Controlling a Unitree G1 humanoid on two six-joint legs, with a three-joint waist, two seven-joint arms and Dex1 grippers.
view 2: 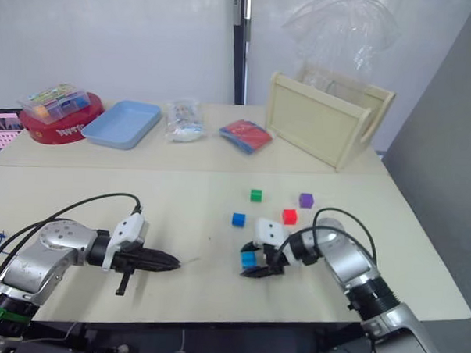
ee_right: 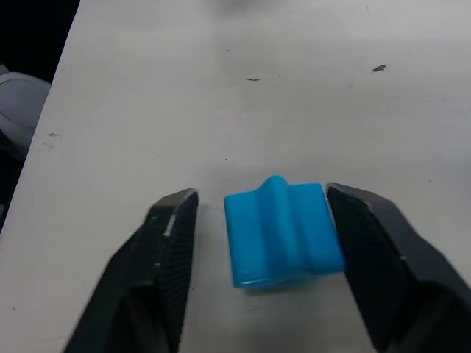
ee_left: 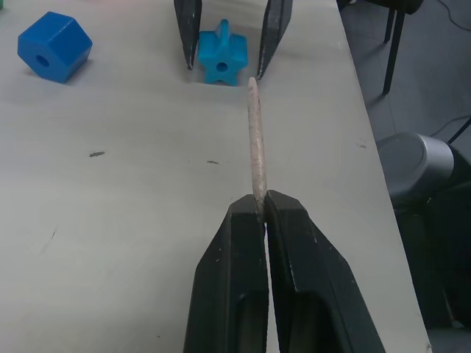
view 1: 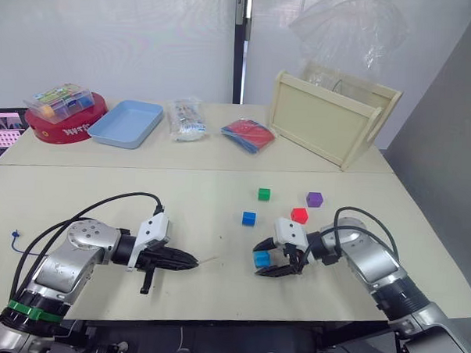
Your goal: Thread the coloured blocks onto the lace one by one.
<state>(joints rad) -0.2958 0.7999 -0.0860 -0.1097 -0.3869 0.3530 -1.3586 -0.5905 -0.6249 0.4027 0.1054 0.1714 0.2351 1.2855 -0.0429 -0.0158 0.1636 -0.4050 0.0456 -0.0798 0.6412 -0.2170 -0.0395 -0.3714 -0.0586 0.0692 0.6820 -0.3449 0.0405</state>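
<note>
While the lace's stiff tip [ee_left: 255, 140] is pinched in the closed left fingers [ee_left: 265, 220], the light-blue star block [ee_right: 283, 229] sits ungripped between the half-open right fingers [ee_right: 173, 243]; it could be knocked away on closing.

The pale table [view 1: 102, 194] bears scattered coloured blocks [view 1: 249, 218] and a blue tray [view 1: 127, 123].

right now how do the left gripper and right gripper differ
The left gripper is shut on the lace's pale stiff tip, which points toward the other arm; the right gripper is open, holding nothing. The left gripper pinches something already; the right gripper only straddles the light blue block, which sits on the table between its fingers. Both lie low over the table, facing each other.
</note>
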